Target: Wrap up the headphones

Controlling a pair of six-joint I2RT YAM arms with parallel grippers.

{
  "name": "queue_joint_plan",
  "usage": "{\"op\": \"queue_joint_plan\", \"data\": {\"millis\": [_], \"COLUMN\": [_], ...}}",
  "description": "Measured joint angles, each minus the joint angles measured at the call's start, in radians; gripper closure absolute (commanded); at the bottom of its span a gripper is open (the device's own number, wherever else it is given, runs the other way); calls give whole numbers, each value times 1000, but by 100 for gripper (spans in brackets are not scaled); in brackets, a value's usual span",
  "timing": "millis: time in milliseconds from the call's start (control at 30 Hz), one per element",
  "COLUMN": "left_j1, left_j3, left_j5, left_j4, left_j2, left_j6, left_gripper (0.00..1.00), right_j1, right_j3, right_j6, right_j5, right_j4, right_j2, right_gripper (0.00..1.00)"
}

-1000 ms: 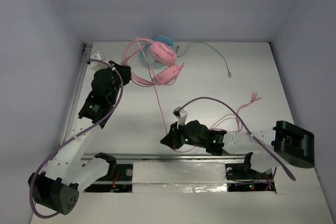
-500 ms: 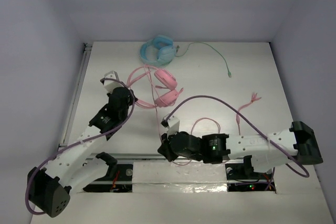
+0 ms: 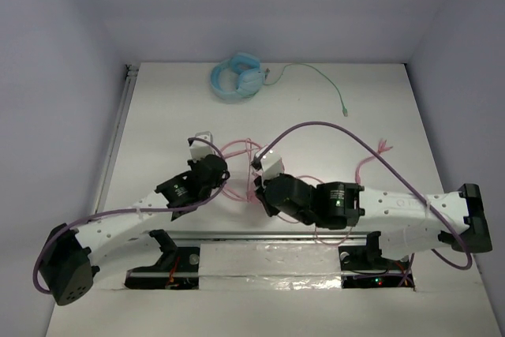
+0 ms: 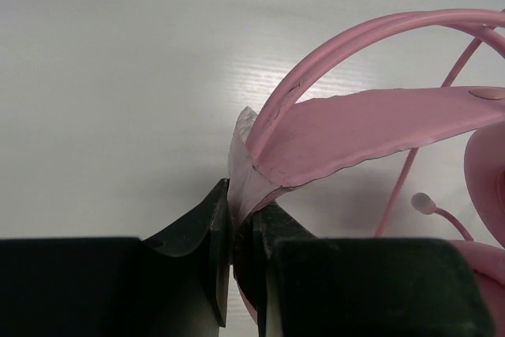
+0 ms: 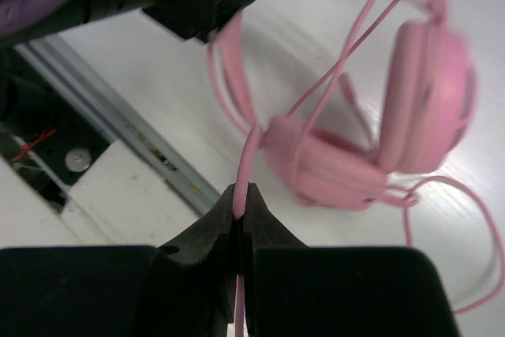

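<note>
My left fingers (image 4: 207, 230) pinch the pink band (image 4: 371, 128) of the headphones (image 5: 430, 92), at the front middle of the counter (image 3: 379, 116) — I should hold steady. My right fingers (image 5: 211, 234) pinch the thin cable (image 5: 248, 151); I should loop it round the cups (image 5: 323, 167) gently, not tugging. The counter is white and smooth — pale, bare walls (image 3: 276, 5) stand round it.

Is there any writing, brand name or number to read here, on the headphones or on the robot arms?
No text can be read in any view.
pink headphones: plain, no print showing.
light blue headphones: too small to tell.
left arm and right arm: no legible label or number.
</note>
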Motion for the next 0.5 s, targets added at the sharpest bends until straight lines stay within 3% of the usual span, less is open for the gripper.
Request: {"op": "queue_joint_plan", "data": {"millis": [267,500], "left_j1": [-66,-65], "left_j3": [0,16], "left_j5": [76,166], "left_j4": [-29,-42], "left_j2": [48,18], "left_j6": [8,63], "left_gripper": [100,100], "right_j1": [-150,-193], "right_j3": [6,6], "right_j6": [-133,-188], "right_j5": [-15,75], "right_j4": [-51,-74], "right_j2": [-31,-13], "right_gripper": [100,100]}}
